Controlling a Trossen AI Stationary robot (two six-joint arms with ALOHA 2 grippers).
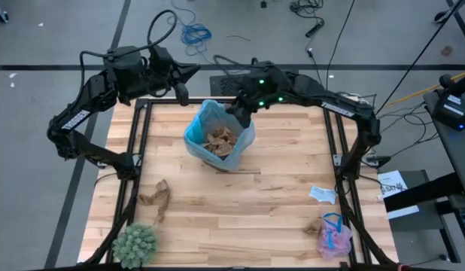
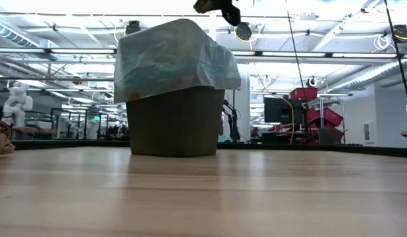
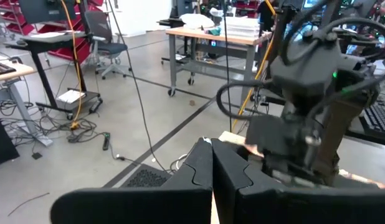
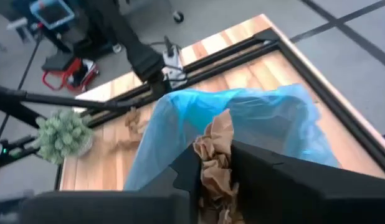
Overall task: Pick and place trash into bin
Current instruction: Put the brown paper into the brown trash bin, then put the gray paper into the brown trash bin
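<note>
The bin [image 1: 205, 114], a dark wastebasket lined with a light-blue bag [image 4: 267, 118], stands at the table's far middle and holds brown paper wads [image 1: 218, 141]. My right gripper [image 4: 214, 163] hovers over its far right rim [image 1: 240, 114], fingers slightly apart, with a brown paper wad [image 4: 216, 146] in the gap above the bag's mouth. My left gripper [image 3: 211, 149] is shut and empty, raised beyond the table's far left edge [image 1: 189, 73]. On the table lie a brown wad [image 1: 157, 197], a white paper bit [image 1: 321, 193] and a pink mesh puff with blue string [image 1: 334, 237]. My right gripper has the brown paper wad [image 4: 211, 180] between its two parted fingers, which slant down from the far right over the bin's mouth. The wad hangs clear above the bag's inside. I cannot tell whether the fingers touch it.
A round green spiky plant [image 1: 135, 245] sits at the near left corner. A small brown scrap [image 1: 314, 226] lies beside the pink puff. Black frame rails [image 1: 138, 150] run along the table's left and right sides. Bare wood spreads across the table's middle and near part.
</note>
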